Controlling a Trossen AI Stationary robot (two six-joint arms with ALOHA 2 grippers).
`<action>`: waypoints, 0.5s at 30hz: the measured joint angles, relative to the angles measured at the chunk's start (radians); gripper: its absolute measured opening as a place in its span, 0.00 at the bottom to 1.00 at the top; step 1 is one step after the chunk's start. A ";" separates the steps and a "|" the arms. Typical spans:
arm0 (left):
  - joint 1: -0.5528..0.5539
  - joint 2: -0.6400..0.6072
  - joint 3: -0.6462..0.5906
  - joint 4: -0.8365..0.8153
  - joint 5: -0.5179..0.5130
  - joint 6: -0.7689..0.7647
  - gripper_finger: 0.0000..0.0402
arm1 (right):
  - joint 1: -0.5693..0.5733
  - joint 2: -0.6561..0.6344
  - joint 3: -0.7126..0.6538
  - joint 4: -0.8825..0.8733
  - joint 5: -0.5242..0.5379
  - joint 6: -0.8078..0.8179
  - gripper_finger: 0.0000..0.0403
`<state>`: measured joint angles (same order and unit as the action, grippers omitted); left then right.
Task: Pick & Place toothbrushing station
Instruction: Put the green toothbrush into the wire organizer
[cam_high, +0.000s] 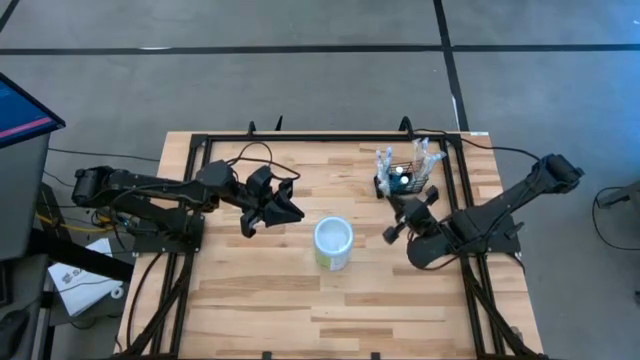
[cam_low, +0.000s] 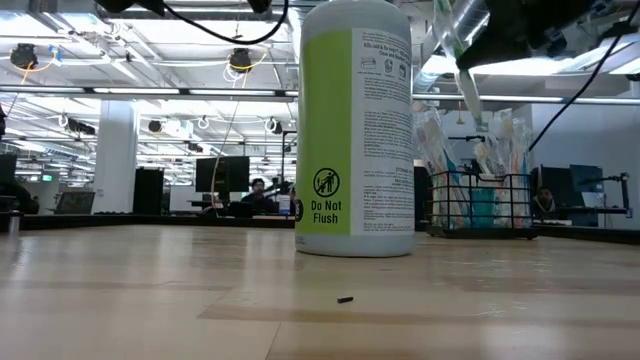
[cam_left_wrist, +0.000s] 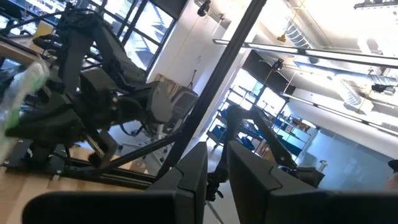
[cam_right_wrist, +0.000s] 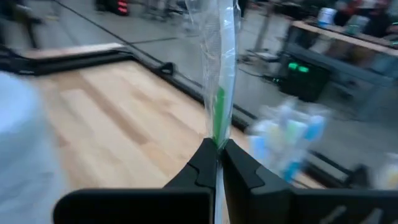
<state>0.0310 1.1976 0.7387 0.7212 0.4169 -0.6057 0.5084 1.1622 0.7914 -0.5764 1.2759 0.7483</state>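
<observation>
The toothbrushing station, a small black wire-mesh basket (cam_high: 404, 180) holding several wrapped toothbrushes, stands on its base at the table's far right; it also shows in the low view (cam_low: 482, 205). My right gripper (cam_high: 405, 215) is just on its near side, raised above the table, shut on a clear-wrapped toothbrush with a green part (cam_right_wrist: 219, 93). My left gripper (cam_high: 287, 203) hovers at mid-left, empty, its fingers (cam_left_wrist: 194, 174) a narrow gap apart. A white-and-pale-green round cup (cam_high: 333, 243) stands between the arms. My right gripper pinches the clear wrapper of the toothbrush (cam_right_wrist: 218, 135) between its two fingertips (cam_right_wrist: 202, 165). The long pack runs on beyond the fingers. In the low view the pack (cam_low: 468, 88) slants down below the gripper, lifted clear, above the basket.
A black frame rail (cam_high: 330, 136) runs round the wooden table top. The cup stands upright in the low view (cam_low: 355, 130), left of the basket. A small dark speck (cam_low: 345, 299) lies on the near wood. There is bare wood at the near side.
</observation>
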 joint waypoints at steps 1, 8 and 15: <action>-0.003 0.000 0.000 0.000 0.000 0.001 0.14 | 0.010 0.000 -0.011 0.052 -0.013 -0.026 0.00; -0.004 0.000 0.000 -0.001 0.000 0.000 0.14 | 0.041 0.003 -0.044 0.339 -0.082 -0.238 0.00; -0.015 0.000 0.000 -0.004 0.000 0.018 0.14 | 0.033 0.006 -0.044 0.463 -0.194 -0.337 0.00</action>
<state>0.0165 1.1976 0.7387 0.7170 0.4172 -0.5881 0.5418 1.1681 0.7476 -0.1136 1.0822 0.4118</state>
